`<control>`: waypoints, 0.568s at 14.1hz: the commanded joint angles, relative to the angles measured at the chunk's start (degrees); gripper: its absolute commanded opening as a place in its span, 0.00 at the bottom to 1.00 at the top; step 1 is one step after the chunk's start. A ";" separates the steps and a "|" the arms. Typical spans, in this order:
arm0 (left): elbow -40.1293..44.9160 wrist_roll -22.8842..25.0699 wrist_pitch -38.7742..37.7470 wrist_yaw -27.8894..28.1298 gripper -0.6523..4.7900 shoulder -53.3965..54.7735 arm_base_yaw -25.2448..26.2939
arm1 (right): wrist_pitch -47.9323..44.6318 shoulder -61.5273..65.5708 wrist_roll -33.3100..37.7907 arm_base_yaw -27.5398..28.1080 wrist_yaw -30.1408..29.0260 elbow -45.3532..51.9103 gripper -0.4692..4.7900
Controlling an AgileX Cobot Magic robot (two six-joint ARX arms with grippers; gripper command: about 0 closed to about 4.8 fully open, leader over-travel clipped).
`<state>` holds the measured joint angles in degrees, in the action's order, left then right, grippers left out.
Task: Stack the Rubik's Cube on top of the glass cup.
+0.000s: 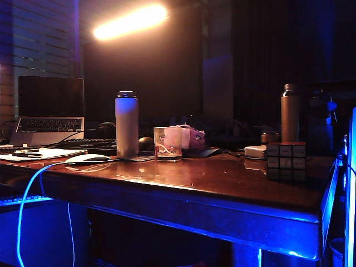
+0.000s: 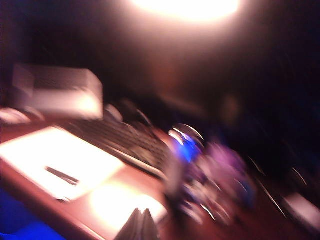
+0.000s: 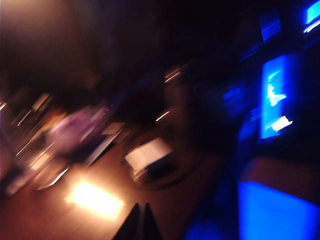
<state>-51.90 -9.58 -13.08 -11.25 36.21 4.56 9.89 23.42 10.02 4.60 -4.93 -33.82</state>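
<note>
Nothing stacked yet on the tabletop (image 1: 222, 183): glass cup (image 1: 167, 143) standing empty-topped just right of the white bottle (image 1: 127, 124), Rubik's Cube (image 1: 285, 155) well off to the cup's right, untouched. Both blurred wrist views showing left hand (image 2: 140, 220) and right hand (image 3: 138, 216) fingertips pressed together, holding nothing, short of the cube; pickup and placing all ahead.

A dim office desk: beside the white bottle (image 1: 127, 123) on the tabletop (image 1: 222, 183) sit a laptop (image 1: 50, 110), keyboard (image 1: 89, 146) and mouse (image 1: 88, 158).
</note>
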 commanded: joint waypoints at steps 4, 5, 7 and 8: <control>-25.44 8.70 -18.93 -21.18 0.11 23.78 -2.86 | 9.66 29.81 -6.05 -0.11 -16.98 -20.85 0.09; -26.71 8.72 -18.84 -19.74 0.11 25.88 -3.80 | 10.08 34.18 -7.04 -0.20 -18.25 -23.63 0.09; -27.19 8.44 -14.95 -19.54 0.11 29.14 -7.28 | 11.10 39.98 -9.81 -1.57 -19.32 -26.93 0.09; -27.21 6.75 -12.90 -19.65 0.11 30.75 -8.57 | 12.81 42.05 -12.81 -2.32 -19.39 -27.61 0.09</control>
<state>-78.83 -1.43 -28.71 -30.52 66.46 -3.55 21.19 64.66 0.21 2.70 -24.10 -60.95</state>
